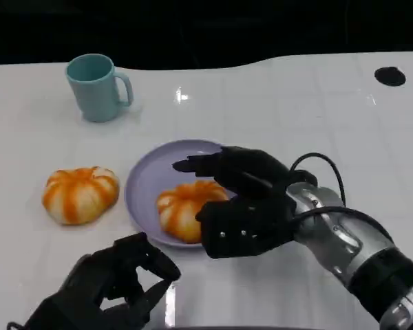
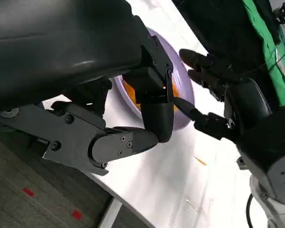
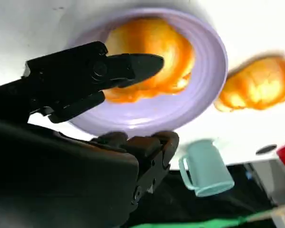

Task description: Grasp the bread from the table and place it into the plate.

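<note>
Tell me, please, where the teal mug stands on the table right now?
In the head view the teal mug stands upright at the far left of the white table, beyond the bread on the table and the purple plate, apart from both.

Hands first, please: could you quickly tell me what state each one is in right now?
Left hand: fingers curled in, holding nothing.
Right hand: open around the orange-striped round bread on the lilac plate; no grip visible.
</note>
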Tool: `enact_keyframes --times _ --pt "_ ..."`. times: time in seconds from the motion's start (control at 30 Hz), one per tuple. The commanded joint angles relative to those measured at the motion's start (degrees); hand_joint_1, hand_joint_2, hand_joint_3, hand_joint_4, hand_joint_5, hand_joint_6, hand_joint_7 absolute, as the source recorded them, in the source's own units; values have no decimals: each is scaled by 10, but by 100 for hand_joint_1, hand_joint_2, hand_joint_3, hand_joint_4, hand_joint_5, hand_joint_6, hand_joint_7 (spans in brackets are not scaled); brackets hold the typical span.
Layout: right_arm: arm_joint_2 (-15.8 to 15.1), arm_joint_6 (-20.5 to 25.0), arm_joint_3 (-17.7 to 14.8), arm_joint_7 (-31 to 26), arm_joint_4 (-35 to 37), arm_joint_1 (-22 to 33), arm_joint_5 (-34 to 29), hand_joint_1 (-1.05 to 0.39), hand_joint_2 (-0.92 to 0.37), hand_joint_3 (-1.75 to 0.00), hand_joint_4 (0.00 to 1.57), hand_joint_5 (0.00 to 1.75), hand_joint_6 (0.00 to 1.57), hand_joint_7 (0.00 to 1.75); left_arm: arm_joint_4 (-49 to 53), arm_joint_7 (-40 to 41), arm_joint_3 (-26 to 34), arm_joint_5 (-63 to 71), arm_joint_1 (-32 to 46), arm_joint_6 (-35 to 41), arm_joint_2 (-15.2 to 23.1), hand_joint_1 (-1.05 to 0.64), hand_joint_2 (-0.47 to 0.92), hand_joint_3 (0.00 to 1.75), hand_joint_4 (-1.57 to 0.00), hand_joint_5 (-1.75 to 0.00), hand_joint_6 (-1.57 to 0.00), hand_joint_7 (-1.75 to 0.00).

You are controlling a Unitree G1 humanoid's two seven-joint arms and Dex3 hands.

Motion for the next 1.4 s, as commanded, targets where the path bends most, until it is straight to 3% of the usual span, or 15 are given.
enact_keyframes --times 0.03,0.23,0.37,0.53,0.67,0.87,0.9,1.03,1.07,1.13,1.23,1.4 --pt "-25 10 0 43 -51 17 11 -73 -92 -29 2 25 21 1 -5 7 1 6 3 -1 3 -31 83 63 -73 -175 -62 -129" --pt "-55 9 -21 76 -145 67 43 -68 -92 -24 9 35 27 3 -4 7 2 1 3 -1 -1 -31 83 63 -74 -175 -62 -129" --pt "-83 2 -51 81 -245 126 74 -60 -92 -20 18 41 34 6 -2 8 2 5 0 0 -1 -32 82 63 -74 -175 -62 -130" --pt "-115 -54 -89 71 -310 193 122 -50 -92 -20 33 52 45 11 2 6 4 2 -2 -5 0 -31 82 63 -75 -175 -62 -130" --pt "-120 -85 -120 55 -345 245 156 -41 -92 -13 43 62 56 15 -1 6 6 3 -1 -3 1 -33 82 64 -75 -175 -63 -130" --pt "-121 -148 -159 38 -367 305 211 -19 -91 -12 56 112 79 29 0 1 11 -5 -3 3 3 -31 82 64 -74 -175 -63 -129" --pt "-122 -150 -165 35 -373 314 214 -17 -89 -17 57 122 81 34 0 0 11 -6 -3 3 3 -31 82 64 -74 -175 -63 -129" --pt "-120 -168 -188 33 -385 344 246 -2 -53 -87 71 139 80 81 6 -3 12 -7 -6 -1 6 -30 82 64 -75 -175 -63 -129" --pt "-125 -172 -194 37 -387 350 253 -1 -49 -97 73 142 80 88 8 -2 12 -4 -7 -3 7 -30 82 64 -75 -175 -63 -129" --pt "-134 -170 -201 42 -396 358 253 2 -36 -132 83 162 86 113 9 -1 12 0 -7 -5 10 -32 82 65 -75 -175 -62 -129" --pt "-154 -153 -213 48 -429 380 242 6 -24 -156 96 172 92 129 10 -2 13 -4 -8 -6 10 -31 83 64 -74 -175 -62 -129" --pt "-175 -130 -230 45 -479 422 214 9 -17 -159 98 175 93 135 13 -4 15 -11 -11 -1 9 -31 83 64 -73 -175 -62 -129"
